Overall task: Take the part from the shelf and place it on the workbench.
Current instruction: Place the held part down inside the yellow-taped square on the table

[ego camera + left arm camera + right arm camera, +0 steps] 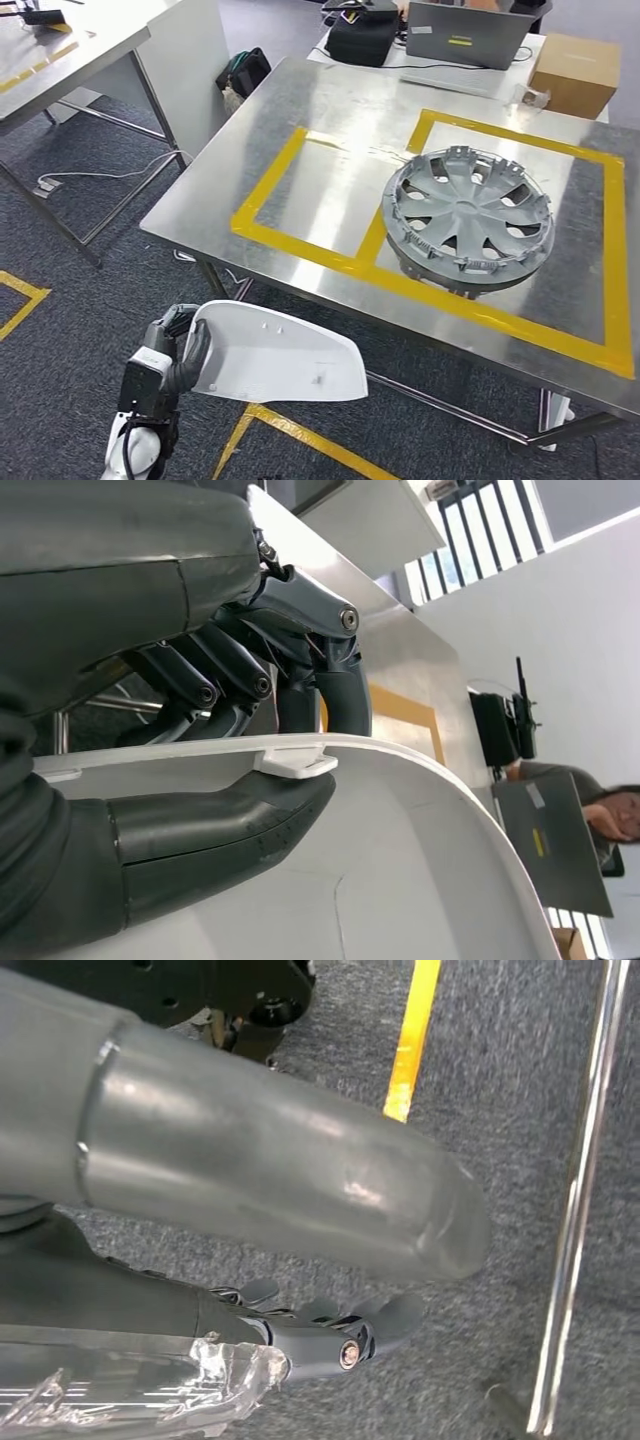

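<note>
Part: white moulded part [279,352], long and curved, held out level above the carpet, short of the workbench's near edge.
Left hand: left hand [175,350] grips the part's near end; in the left wrist view the thumb [219,830] lies inside the shell and the fingers [226,675] are outside, behind its rim.
Right hand: right hand [249,1260] hangs above the grey carpet, fingers stretched out and apart, holding nothing.
Workbench: steel workbench [226,190] marked with yellow tape squares.
On workbench: grey wheel cover [468,215] inside the right-hand square.
Beyond: cardboard box [577,72] and laptop [468,32].
</note>
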`<control>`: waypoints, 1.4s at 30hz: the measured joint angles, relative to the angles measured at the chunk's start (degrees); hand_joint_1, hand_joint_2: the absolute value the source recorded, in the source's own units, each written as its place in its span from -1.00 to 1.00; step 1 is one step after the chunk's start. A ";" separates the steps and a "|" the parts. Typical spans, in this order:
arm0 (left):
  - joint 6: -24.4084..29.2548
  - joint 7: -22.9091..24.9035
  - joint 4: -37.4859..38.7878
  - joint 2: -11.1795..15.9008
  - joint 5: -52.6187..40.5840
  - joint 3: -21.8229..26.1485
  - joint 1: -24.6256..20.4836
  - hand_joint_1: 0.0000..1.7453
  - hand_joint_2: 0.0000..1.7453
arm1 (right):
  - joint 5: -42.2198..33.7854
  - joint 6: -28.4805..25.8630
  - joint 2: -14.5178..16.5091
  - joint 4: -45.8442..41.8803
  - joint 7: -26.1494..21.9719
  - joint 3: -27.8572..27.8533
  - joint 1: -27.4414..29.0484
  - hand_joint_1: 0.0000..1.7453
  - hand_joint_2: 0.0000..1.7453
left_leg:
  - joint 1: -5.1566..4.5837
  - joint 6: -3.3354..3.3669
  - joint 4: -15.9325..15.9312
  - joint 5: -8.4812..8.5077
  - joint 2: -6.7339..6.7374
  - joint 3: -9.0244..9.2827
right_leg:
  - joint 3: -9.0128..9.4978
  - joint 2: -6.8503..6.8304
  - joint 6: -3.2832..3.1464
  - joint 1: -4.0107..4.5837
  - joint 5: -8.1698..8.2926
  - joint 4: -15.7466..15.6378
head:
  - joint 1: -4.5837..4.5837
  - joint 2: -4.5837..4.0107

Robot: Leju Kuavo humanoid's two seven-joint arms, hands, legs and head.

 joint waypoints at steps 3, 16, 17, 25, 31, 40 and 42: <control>-0.05 0.11 0.40 -0.03 -0.95 0.09 -0.49 1.00 1.00 | -0.01 0.05 0.01 0.04 -0.07 -0.02 -0.38 -1.00 -1.00 | 0.02 0.51 -8.26 1.50 0.58 4.67 | 0.42 -0.23 1.19 0.06 -1.44 -0.25 | -0.15 0.00; -1.94 0.23 2.45 -0.13 -3.57 0.61 -2.42 1.00 1.00 | 1.69 1.04 0.03 0.37 -0.34 -1.05 -0.24 -1.00 -1.00 | -0.97 3.93 -9.16 -3.81 -1.15 11.68 | -8.95 1.79 1.99 -0.03 0.24 7.36 | 0.52 -0.01; -2.10 0.22 2.64 -0.11 -3.69 0.64 -2.65 1.00 1.00 | 1.81 1.04 0.05 0.42 -0.36 -1.18 -0.28 -1.00 -1.00 | -0.99 3.70 -9.19 -4.37 -1.21 12.22 | -8.30 1.85 1.76 0.07 2.31 4.66 | 0.48 -0.02; -3.27 0.06 3.38 -0.09 -4.89 0.75 -3.77 1.00 1.00 | 3.37 1.16 0.09 0.52 -0.75 -1.81 -0.57 -1.00 -1.00 | -0.76 1.21 3.38 -4.15 -0.57 4.91 | -3.92 1.84 -0.56 0.18 3.44 0.80 | 0.01 -0.01; -3.67 0.07 3.91 0.12 -5.66 0.77 -3.81 1.00 1.00 | 4.18 1.22 0.09 0.52 -0.88 -2.52 -0.70 -1.00 -1.00 | -0.53 0.90 -0.98 -2.74 -0.17 0.60 | -0.36 2.01 -0.19 -0.10 0.41 0.55 | -0.02 -0.02; -3.74 0.09 4.26 0.21 -6.82 0.72 -4.11 1.00 1.00 | 5.06 1.62 0.09 0.52 -1.02 -2.85 -1.23 -1.00 -1.00 | -0.38 3.48 -8.23 3.06 0.48 3.25 | -2.09 1.69 2.36 0.19 -6.56 7.42 | 0.21 -0.01; -3.84 0.15 4.51 0.24 -7.75 0.60 -4.39 1.00 1.00 | 5.77 1.89 0.09 0.54 -1.04 -3.05 -1.30 -1.00 -1.00 | -0.62 3.89 -8.21 2.64 0.55 3.58 | -6.75 1.71 2.45 0.20 -9.12 14.91 | 0.27 -0.01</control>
